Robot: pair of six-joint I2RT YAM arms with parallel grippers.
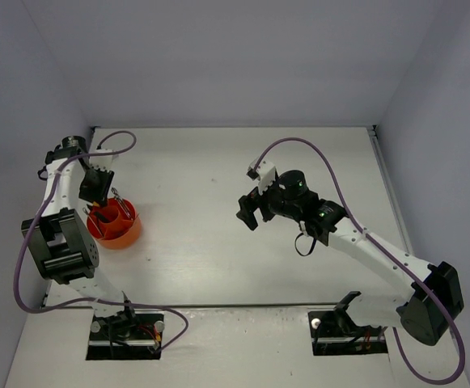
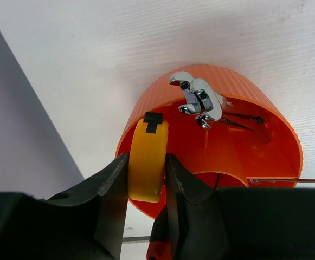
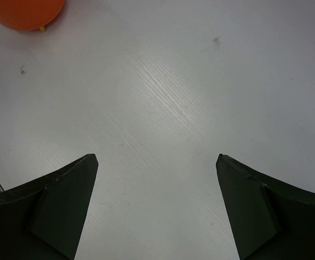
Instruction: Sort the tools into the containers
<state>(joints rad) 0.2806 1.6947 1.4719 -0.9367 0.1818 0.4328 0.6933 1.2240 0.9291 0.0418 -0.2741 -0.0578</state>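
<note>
Step in hand: the left gripper (image 2: 146, 160) is clenching the yellow tape measure (image 2: 145, 135), holding it at the back-left rim of the orange tub (image 2: 162, 100); this is looking like the drop-off.
Already placed: silver wrenches (image 2: 200, 100) are standing inside the tub, heads poking above its rim.
Next move: likely calling for letting the tape measure go into the tub.
Right gripper (image 3: 157, 157): hanging spread wide over the table (image 3: 162, 81), gripping nothing.
Left wrist view: showing the grasp and wrenches, which are too small to read from above.
Top view: showing the arms standing well apart.
</note>
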